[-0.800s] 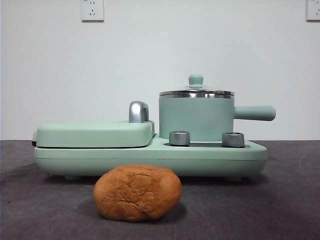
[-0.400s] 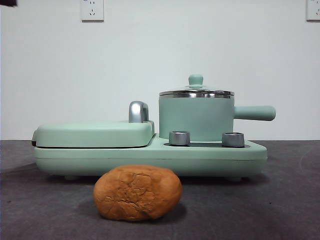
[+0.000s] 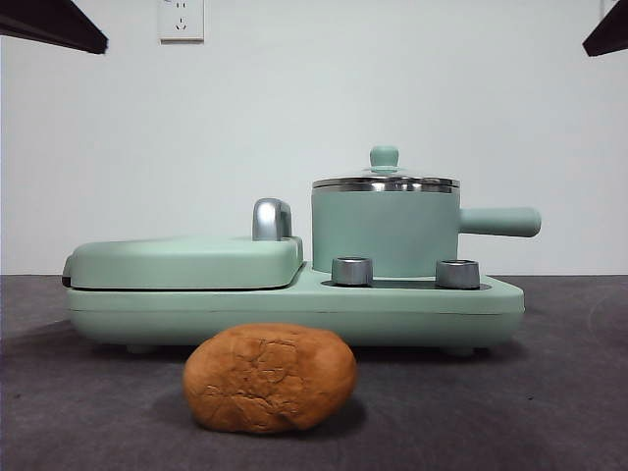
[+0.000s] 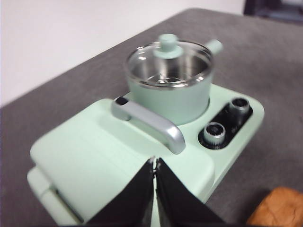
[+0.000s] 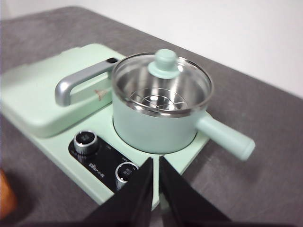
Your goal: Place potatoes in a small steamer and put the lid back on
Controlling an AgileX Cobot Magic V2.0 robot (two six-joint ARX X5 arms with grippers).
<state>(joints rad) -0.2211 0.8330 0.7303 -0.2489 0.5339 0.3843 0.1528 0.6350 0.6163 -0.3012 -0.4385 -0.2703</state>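
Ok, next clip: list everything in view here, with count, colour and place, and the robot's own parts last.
potato: one, orange-brown, on the table in front of the appliance.
steamer: one, mint green, steel rim, on the appliance's base, side handle.
lid: one, clear glass, green knob, on the steamer.
griddle plate: one, mint green, chrome handle, beside the steamer.
knobs: two, silver, in front of the steamer.
table: dark grey.
wall socket: one, white.
left gripper: black fingers together, above the griddle plate.
right gripper: black fingers nearly closed, high up to the right of the knobs.

Left gripper (image 4: 155,163): raised high, jaws pressed nearly together, only a thin slit between the tips. Right gripper (image 5: 155,163): likewise raised, jaws drawn close with a narrow gap. In the front view, seen only as dark tips at both top corners.
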